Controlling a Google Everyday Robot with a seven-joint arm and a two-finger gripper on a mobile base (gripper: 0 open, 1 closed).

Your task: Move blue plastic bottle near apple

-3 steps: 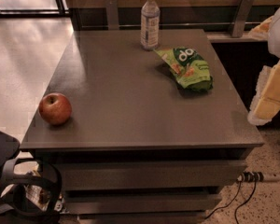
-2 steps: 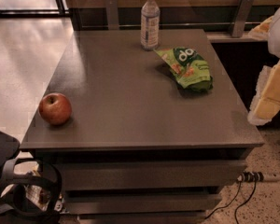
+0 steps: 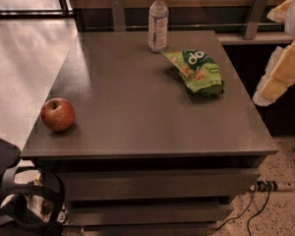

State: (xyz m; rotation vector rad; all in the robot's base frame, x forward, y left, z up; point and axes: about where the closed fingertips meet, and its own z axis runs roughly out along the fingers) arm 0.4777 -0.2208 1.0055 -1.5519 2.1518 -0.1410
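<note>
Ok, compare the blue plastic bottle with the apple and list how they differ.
The blue plastic bottle is tall, clear and white-capped; the apple is round, red and squat. The bottle stands at the far edge of the table, the apple near its front-left corner. Both rest upright, untouched; the pincer hangs beyond the table's right side.

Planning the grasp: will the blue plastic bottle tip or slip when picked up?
The blue plastic bottle stands tall and narrow, so a high push would likely tip it. Its smooth clear plastic may slip or flex. The gripper hangs right of the table.
</note>
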